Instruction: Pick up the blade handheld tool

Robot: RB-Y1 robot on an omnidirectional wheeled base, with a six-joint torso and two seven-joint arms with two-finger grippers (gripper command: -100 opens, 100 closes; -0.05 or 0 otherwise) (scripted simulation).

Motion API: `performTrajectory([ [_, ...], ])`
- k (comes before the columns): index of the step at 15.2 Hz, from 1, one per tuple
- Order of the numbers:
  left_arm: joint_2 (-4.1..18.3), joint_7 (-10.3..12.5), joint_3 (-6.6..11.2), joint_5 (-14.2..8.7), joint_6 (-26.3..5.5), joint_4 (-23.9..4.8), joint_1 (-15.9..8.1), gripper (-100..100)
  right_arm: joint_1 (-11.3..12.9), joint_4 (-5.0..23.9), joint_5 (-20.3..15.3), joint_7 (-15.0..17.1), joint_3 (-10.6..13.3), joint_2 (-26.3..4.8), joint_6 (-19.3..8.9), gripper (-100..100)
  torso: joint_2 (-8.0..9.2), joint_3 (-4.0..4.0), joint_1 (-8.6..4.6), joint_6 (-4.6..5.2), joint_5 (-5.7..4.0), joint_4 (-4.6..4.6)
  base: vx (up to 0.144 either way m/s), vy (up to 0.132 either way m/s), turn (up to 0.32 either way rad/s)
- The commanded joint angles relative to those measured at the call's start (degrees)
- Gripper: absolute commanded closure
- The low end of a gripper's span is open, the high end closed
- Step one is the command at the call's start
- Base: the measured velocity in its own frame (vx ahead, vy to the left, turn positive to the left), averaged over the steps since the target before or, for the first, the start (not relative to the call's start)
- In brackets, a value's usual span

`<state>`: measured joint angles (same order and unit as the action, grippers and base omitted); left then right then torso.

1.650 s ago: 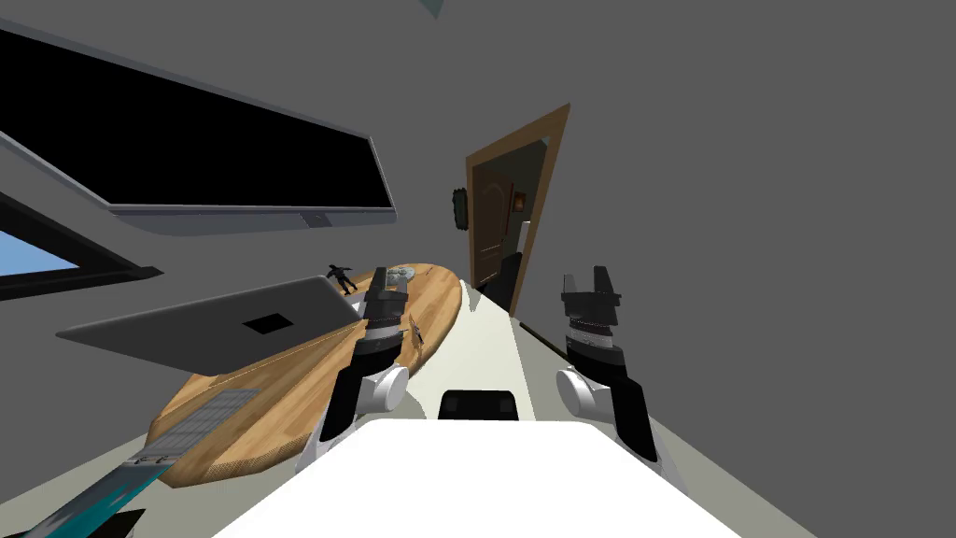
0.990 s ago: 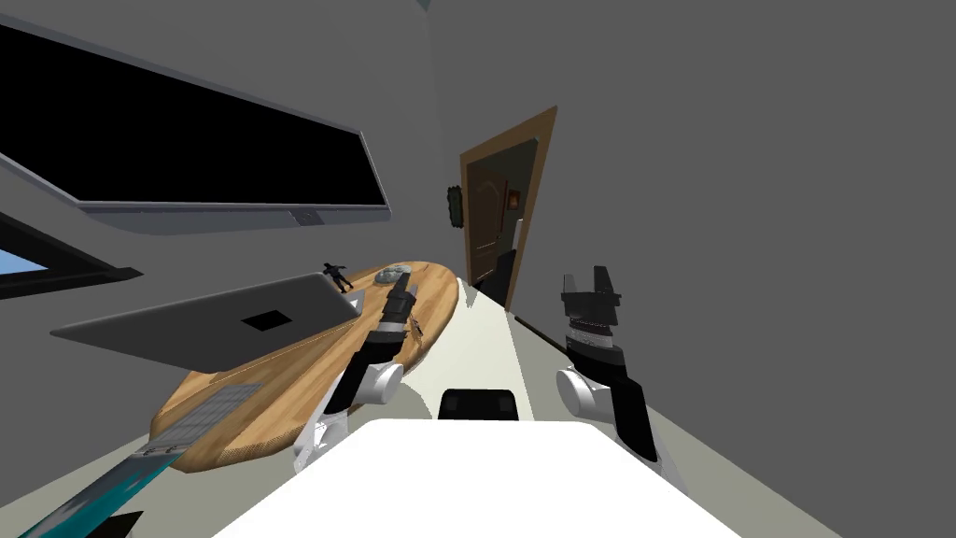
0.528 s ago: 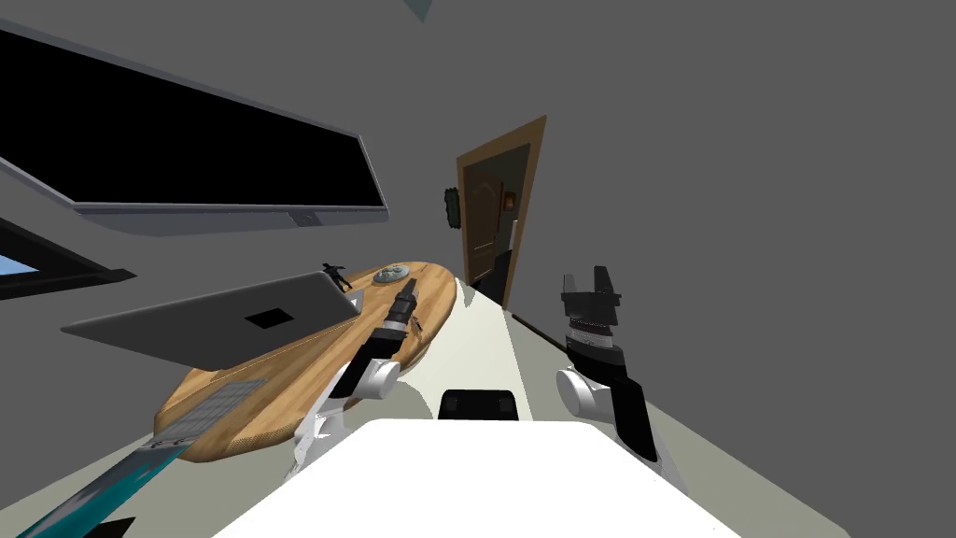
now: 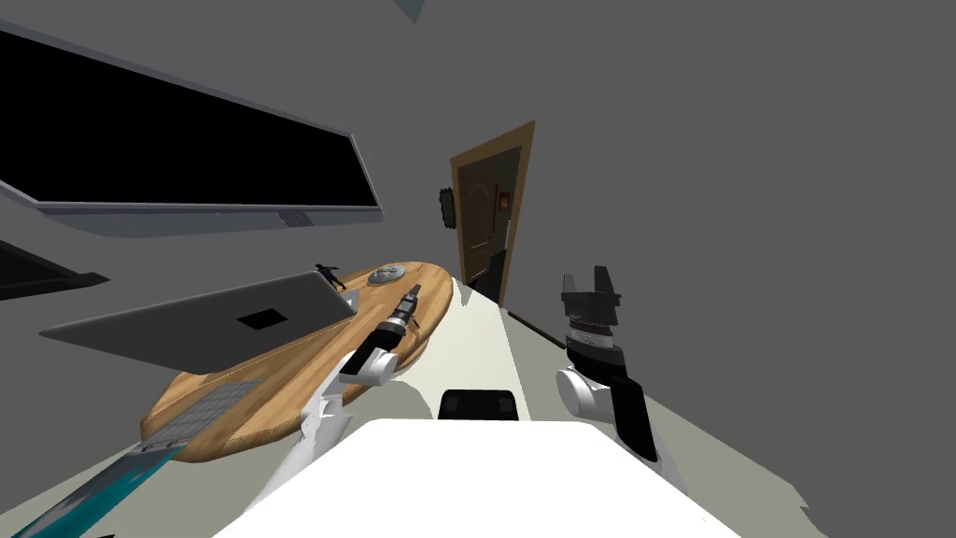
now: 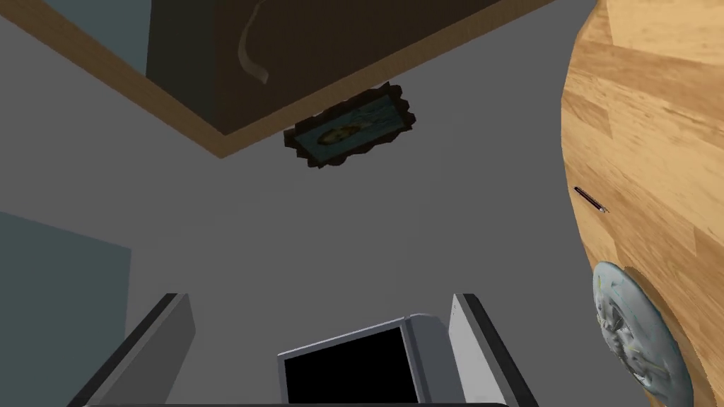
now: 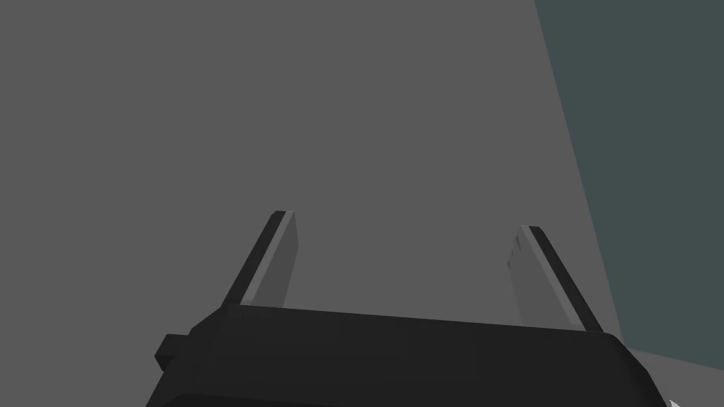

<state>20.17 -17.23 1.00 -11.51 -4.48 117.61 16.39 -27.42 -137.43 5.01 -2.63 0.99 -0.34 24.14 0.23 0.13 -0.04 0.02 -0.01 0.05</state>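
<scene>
Left gripper [image 5: 319, 300] and right gripper [image 6: 403, 222] hold fingers spread, empty; thin tool [image 5: 590, 200] lies on table [image 5: 657, 106].

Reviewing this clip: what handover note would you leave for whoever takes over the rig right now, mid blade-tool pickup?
left gripper: fingers open, empty, out over the oval wooden table, aimed at the wall beyond, not at the tool.
right gripper: fingers open, empty, raised at my right side.
thin dark blade tool: lies flat on the table near its rim, not far from the round grey dish, apart from both grippers.
Done: left arm is out over the table; no grasp yet.
Left: bring the left fingers over the tool, shut on it, lift.
</scene>
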Motion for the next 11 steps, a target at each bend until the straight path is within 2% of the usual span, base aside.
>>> performTrajectory([
  [1, 0.61, -0.92, 0.01, -0.13, -2.44, -1.31, 0.1, -100, 0.0, 0.0, 0.0, 0.0, 0.0, 0.0, 0.0, 0, 0.0, 0.0, 0.0, 0.0, 0.0, 0.0, -0.05, -0.019, -0.061],
  [2, 1.76, -1.72, 0.37, -0.58, -4.14, -3.39, -0.87, -100, 0.0, 0.0, 0.0, 0.0, 0.0, 0.0, 0.0, 0, -0.02, -0.01, 0.01, -0.01, 0.0, 0.0, -0.049, -0.023, -0.085],
  [3, 1.76, -1.72, 0.37, -0.58, -5.06, -3.39, -0.87, -100, 0.0, 0.0, 0.0, 0.0, 0.0, 0.0, 0.0, 0, -0.02, -0.01, 0.0, 0.0, 0.0, -0.01, -0.044, -0.019, -0.066],
  [4, 2.88, -2.53, 0.73, -1.03, -6.5, -5.53, -1.86, -100, 0.0, 0.0, 0.0, 0.0, 0.0, 0.0, 0.0, 0, -0.03, -0.02, 0.01, -0.01, 0.0, -0.01, -0.041, -0.02, -0.068],
  [5, 2.88, -2.53, 0.73, -1.03, -7.72, -5.53, -1.86, -100, 0.0, 0.0, 0.0, 0.0, 0.0, 0.0, 0.0, 0, -0.06, -0.03, 0.0, 0.0, 0.0, -0.01, -0.033, -0.022, -0.068],
  [6, 3.99, -3.35, 1.06, -1.48, -9.06, -7.75, -2.87, -100, 0.0, 0.0, 0.0, 0.0, 0.0, 0.0, 0.0, 0, -0.08, -0.04, 0.0, -0.01, 0.0, -0.02, -0.027, -0.023, -0.076],
  [7, 3.99, -3.35, 1.06, -1.48, -10.38, -7.75, -2.87, -100, 0.0, 0.0, 0.0, 0.0, 0.0, 0.0, 0.0, 0, -0.11, -0.06, 0.0, 0.0, 0.0, -0.02, -0.025, -0.02, -0.072],
  [8, 5.07, -4.18, 1.38, -1.93, -11.93, -9.87, -3.88, -100, -0.01, 0.0, 0.0, 0.0, 0.0, 0.0, 0.0, 0, -0.12, -0.07, 0.0, -0.01, 0.0, -0.02, -0.022, -0.022, -0.081],
  [10, 5.07, -4.18, 1.38, -1.93, -13.07, -10.01, -3.88, -100, -0.01, 0.0, 0.0, 0.0, 0.0, 0.0, 0.0, 0, -0.15, -0.08, 0.01, -0.02, 0.0, -0.03, -0.012, -0.017, -0.041],
  [11, 6.14, -5.01, 1.68, -2.38, -15.14, -12.31, -4.91, -100, -0.01, 0.0, 0.0, 0.0, 0.0, 0.0, 0.0, 0, -0.17, -0.09, 0.02, -0.02, 0.0, -0.03, -0.006, -0.015, -0.05],
])
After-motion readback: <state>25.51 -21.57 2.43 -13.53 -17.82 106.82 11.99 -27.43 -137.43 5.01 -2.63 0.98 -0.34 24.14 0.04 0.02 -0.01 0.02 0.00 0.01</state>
